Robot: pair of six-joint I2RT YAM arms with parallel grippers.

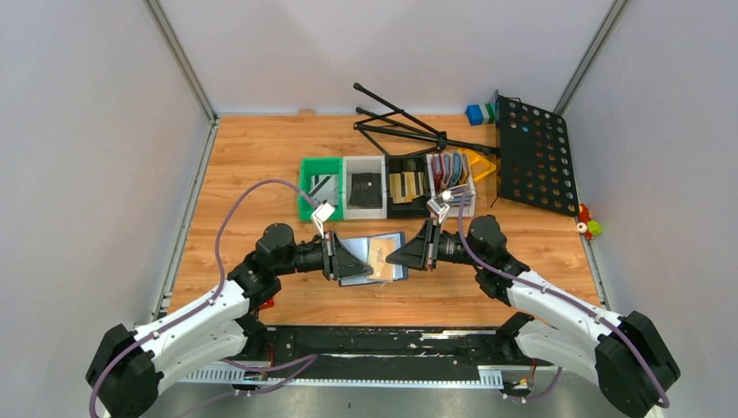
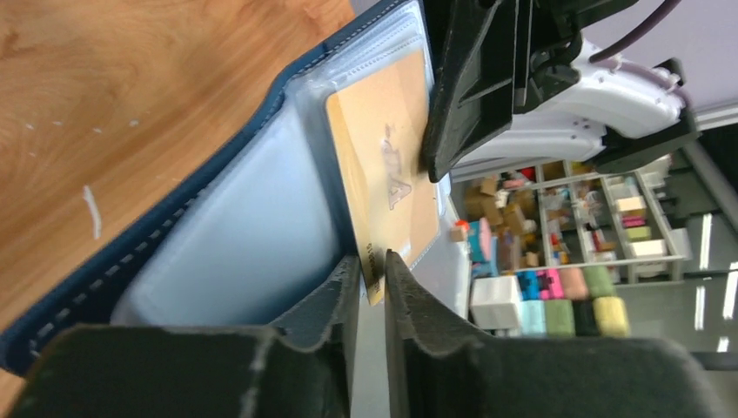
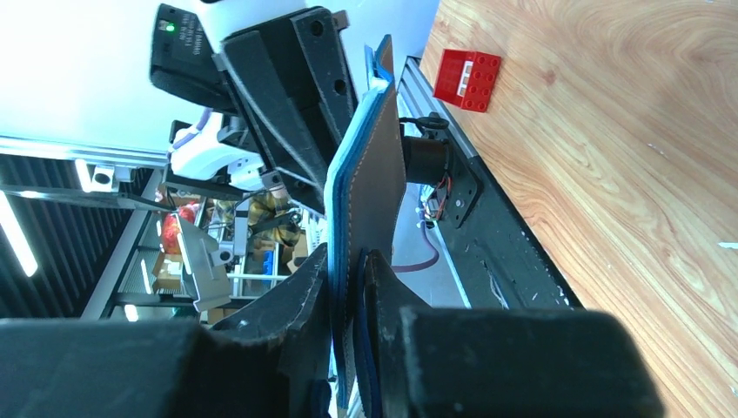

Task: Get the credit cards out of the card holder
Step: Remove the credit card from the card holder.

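The navy-blue card holder (image 1: 376, 257) lies open between the two grippers, its pale pocketed inside showing in the left wrist view (image 2: 235, 235). A tan-gold credit card (image 2: 383, 165) sits in its clear pocket, also seen from above (image 1: 380, 253). My left gripper (image 2: 372, 268) is closing on this card's near corner. My right gripper (image 3: 350, 261) is shut on the holder's navy cover (image 3: 370, 183) at its right edge (image 1: 405, 255), holding it roughly flat.
Behind the holder stands a row of bins: green (image 1: 320, 186), white (image 1: 365, 186), black with tan cards (image 1: 407, 185), and one with upright holders (image 1: 452, 178). A black folded stand (image 1: 409, 126) and perforated panel (image 1: 533, 155) lie at the back. A red brick (image 3: 467, 79) lies near the front edge.
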